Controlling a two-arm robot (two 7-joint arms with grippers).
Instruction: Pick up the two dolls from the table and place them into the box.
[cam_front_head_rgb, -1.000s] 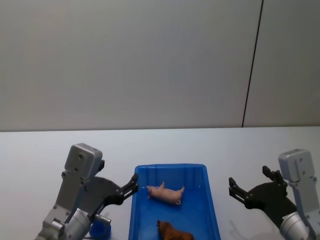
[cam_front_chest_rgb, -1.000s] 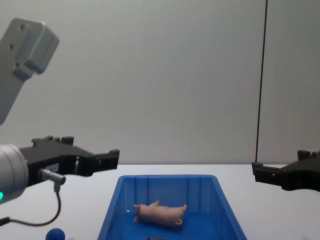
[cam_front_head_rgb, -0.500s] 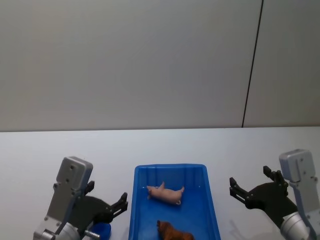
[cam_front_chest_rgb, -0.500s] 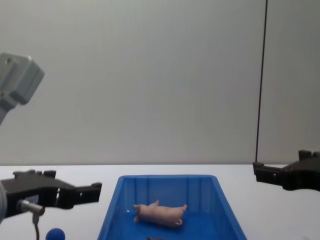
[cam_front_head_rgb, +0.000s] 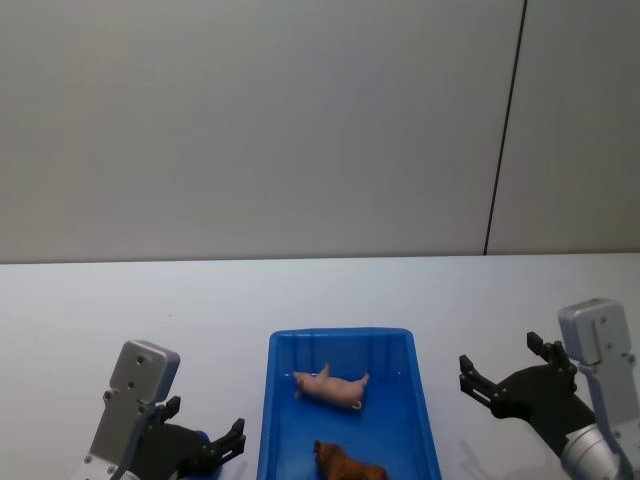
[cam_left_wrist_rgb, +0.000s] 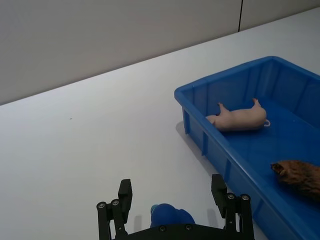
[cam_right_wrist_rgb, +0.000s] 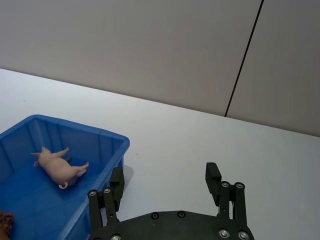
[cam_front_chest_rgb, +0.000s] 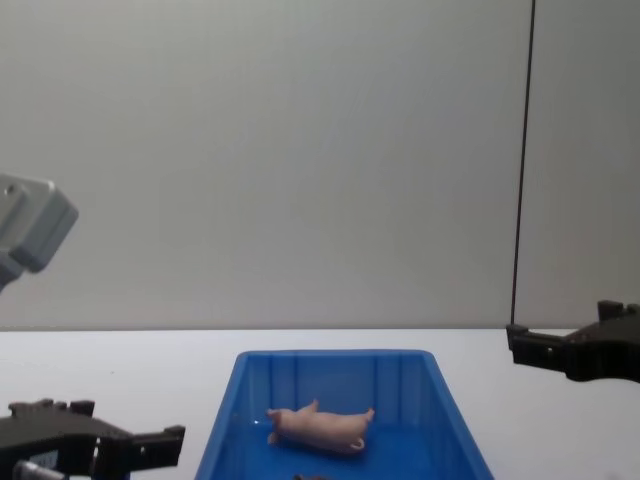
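- the left gripper (cam_front_head_rgb: 222, 445) has dropped lower and drawn back toward the near left since a moment ago; the right gripper (cam_front_head_rgb: 497, 375) has not moved.
- both stand with fingers apart and hold nothing.
- the pig (cam_front_head_rgb: 331, 387) lies on its side in the far half of the box (cam_front_head_rgb: 340, 340); the lion (cam_front_head_rgb: 348, 465) lies nearer in the box, close to the robot.
- the left gripper sits just left of the box's left wall, low over the table (cam_front_head_rgb: 120, 300); a small blue object (cam_left_wrist_rgb: 170, 216) lies between its fingers in the left wrist view.
- the right gripper hovers to the right of the box, apart from its rim.
- bare table lies to the left, to the right and beyond the box.
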